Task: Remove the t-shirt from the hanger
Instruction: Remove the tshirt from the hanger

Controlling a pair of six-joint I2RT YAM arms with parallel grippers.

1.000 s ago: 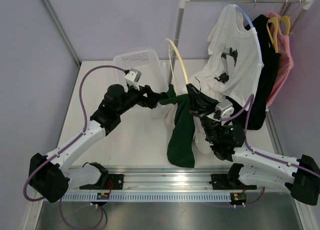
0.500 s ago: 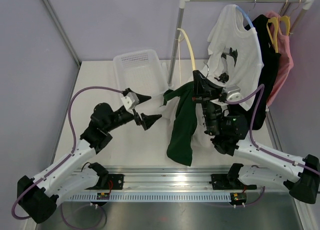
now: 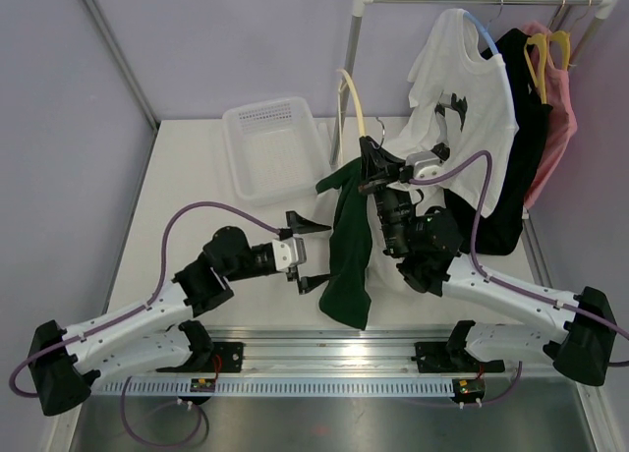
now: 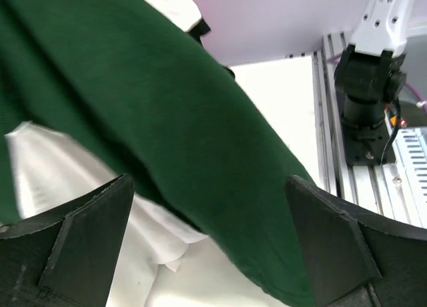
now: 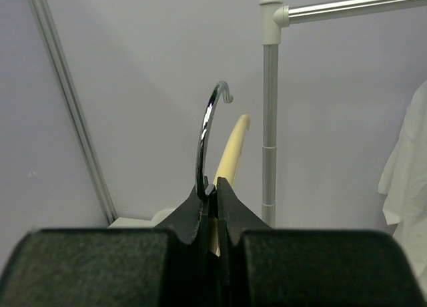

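Observation:
A dark green t-shirt [image 3: 349,246] hangs down from a cream hanger [image 3: 347,90], and one arm of that hanger sticks up bare. My right gripper [image 3: 371,172] is shut on the base of the hanger's metal hook [image 5: 205,130], holding it above the table; the cream arm [image 5: 230,153] shows behind the closed fingers. My left gripper [image 3: 311,253] stands wide open just left of the hanging shirt and holds nothing. In the left wrist view the green t-shirt [image 4: 200,120] crosses between the two black fingers [image 4: 87,240] without being pinched.
A white basket [image 3: 275,147] sits at the back left. The rack's pole [image 3: 351,59] stands behind the hanger, with a white t-shirt [image 3: 462,88], a black garment [image 3: 521,128] and a pink one [image 3: 560,108] on the rail. White cloth [image 4: 80,180] lies under the green shirt.
My left gripper has drawn back from the green shirt's sleeve toward the near edge. The right gripper has carried the hanger a little toward the back.

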